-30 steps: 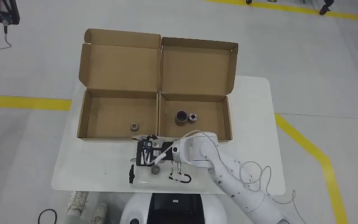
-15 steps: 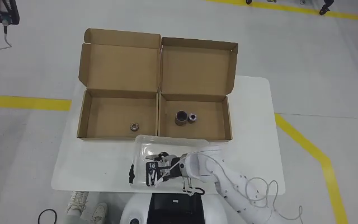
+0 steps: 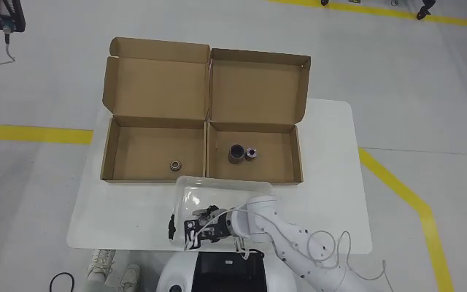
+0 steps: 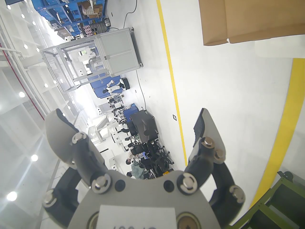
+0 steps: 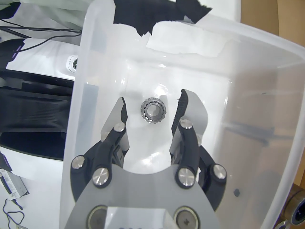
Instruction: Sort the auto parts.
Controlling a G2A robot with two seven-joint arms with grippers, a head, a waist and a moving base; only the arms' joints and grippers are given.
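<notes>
**Change.** The right pincer (image 5: 152, 96) has drawn back from the far-left part of the clear bin (image 5: 79, 48) toward the near edge of the counter (image 3: 328, 146) and dropped inside the bin walls. It is now spread, its fingers (image 5: 122, 110) standing on either side of a tapered roller bearing (image 5: 153, 112) that lies on the bin floor. Neither pad appears to touch the bearing. The move reads as alignment finished and a grasp about to be made; closing the pincer is the likely next step.

The bearing in the bin is the part still to be sorted. Farther off, the left box (image 3: 139, 146) holds one small bearing (image 3: 175, 165), and the right box (image 3: 273, 157) holds a dark sleeve (image 3: 237, 152) with a small toothed piece (image 3: 252, 153) just beside it. By likeness, the left box seems the probable destination.

**Hidden or unclear.**
- From above, the right wrist covers the bearing in the bin.
- Torn black tape (image 5: 147, 8) masks part of the bin wall.
- A round metal object (image 5: 295, 203) is cut off by the frame edge and cannot be identified.
- The left pincer (image 4: 129, 115) is spread and holds nothing, facing the floor beyond a cardboard flap (image 4: 250, 8). Its position over the counter cannot be fixed.
</notes>
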